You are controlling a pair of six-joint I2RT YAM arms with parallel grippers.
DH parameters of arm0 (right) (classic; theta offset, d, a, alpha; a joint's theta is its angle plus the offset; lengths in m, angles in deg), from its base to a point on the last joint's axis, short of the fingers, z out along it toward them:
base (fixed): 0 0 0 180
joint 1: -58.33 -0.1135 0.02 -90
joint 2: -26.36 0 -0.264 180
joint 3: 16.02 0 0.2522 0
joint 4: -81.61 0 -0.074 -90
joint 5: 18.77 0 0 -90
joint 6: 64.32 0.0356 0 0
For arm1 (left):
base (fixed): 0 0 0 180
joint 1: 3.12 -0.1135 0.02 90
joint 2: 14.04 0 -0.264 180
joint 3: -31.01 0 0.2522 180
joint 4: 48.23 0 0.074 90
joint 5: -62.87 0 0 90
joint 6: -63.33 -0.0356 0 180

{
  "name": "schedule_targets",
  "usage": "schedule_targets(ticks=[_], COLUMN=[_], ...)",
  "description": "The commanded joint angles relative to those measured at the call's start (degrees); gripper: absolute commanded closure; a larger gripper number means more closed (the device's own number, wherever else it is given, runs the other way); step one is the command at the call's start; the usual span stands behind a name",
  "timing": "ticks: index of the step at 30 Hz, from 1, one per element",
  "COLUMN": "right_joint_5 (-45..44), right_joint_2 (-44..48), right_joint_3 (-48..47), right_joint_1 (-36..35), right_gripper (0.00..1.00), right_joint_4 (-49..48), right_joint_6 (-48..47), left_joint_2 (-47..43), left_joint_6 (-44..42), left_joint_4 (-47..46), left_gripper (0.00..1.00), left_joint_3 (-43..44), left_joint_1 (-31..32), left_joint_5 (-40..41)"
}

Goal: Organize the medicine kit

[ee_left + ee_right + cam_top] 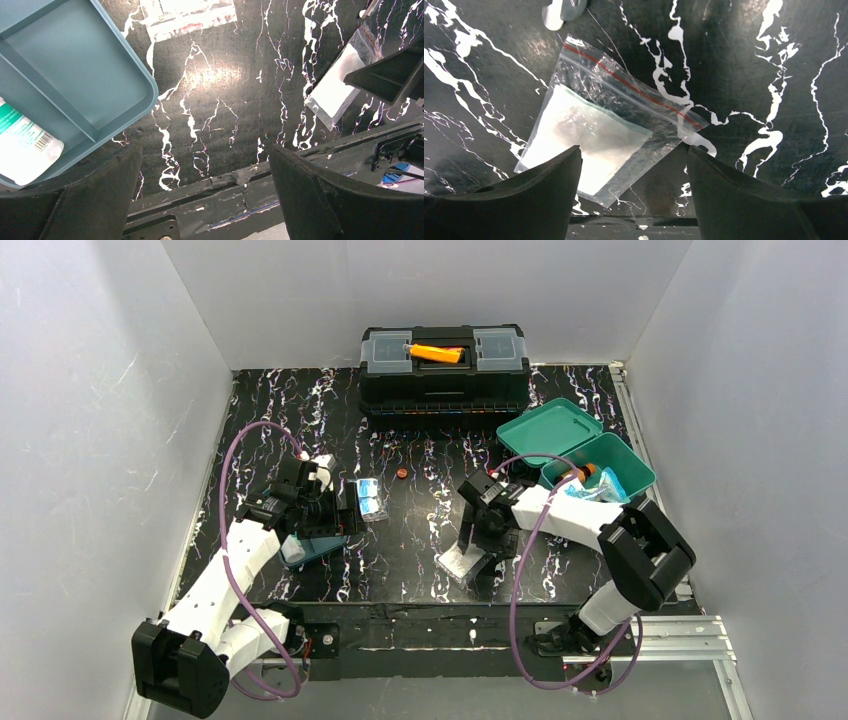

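From my remote console, overhead view: the black, white-veined table [420,440] fills the enclosure, with a black toolbox [444,375] (orange handle on its lid) standing at 12 o'clock against the back wall.

The medicine kit [612,452] sits at 2 o'clock near the right edge. Its lid is thrown back toward the toolbox, and a few items lie in the open teal base, one with an orange tip and one a crinkled pale-blue wrapper. Its darker teal inner tray [75,60] is out of the box and well apart from it, lying at 8 o'clock on the table. A white, green-printed package [25,145] rests in one of the tray's compartments.

The left gripper [205,155] hangs just beside the tray's corner over bare table. Its fingers are spread wide and carry nothing.

The right gripper [633,155] is at 5 o'clock near the front edge. Its fingers are also spread, one to each side of a clear zip bag [599,125] holding a white pad. The bag lies flat on the table and I see no pinch on it.

A small blue-and-white packet [370,498] lies just right of the left gripper. A tiny reddish cap [400,474] sits near the table's centre, too small for me to identify further.
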Motion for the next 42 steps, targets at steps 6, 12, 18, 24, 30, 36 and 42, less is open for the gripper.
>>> schedule_targets(ticks=[6, 12, 18, 24, 30, 36, 42], right_joint_5=[-0.8, -1.2, -0.9, -0.3, -0.6, -3.0, -6.2], right_joint_2=[-5.4, -7.6, -9.5, -8.9, -2.8, 4.4, 11.5], right_joint_3=[-2.5, -2.3, -1.7, -1.7, -2.5, -5.3, -7.6], right_joint_1=[-1.1, -1.6, -2.3, -2.8, -3.0, -3.1, -3.1], right_gripper=[0.28, 0.54, 0.87, 0.99, 0.99, 0.99, 0.99], right_joint_4=[-2.9, -2.9, -3.4, -4.2, -3.4, 0.8, 5.8], right_joint_6=[1.1, -0.2, -0.7, -1.1, -2.4, -3.7, -4.4], left_joint_2=[0.2, 0.3, 0.4, 0.4, 0.6, 0.9, 1.2], left_joint_6=[0.2, 0.2, 0.2, 0.2, 0.2, 0.2, 0.2], left_joint_4=[1.6, 1.6, 1.7, 1.8, 1.9, 1.9, 2.0], left_gripper=[0.02, 0.02, 0.02, 0.02, 0.02, 0.02, 0.02], left_joint_3=[0.9, 0.9, 1.0, 1.0, 1.0, 1.1, 1.1], left_joint_1=[0.2, 0.2, 0.2, 0.3, 0.2, 0.3, 0.3], left_joint_5=[-0.1, -0.1, 0.1, 0.3, 0.4, 0.5, 0.5])
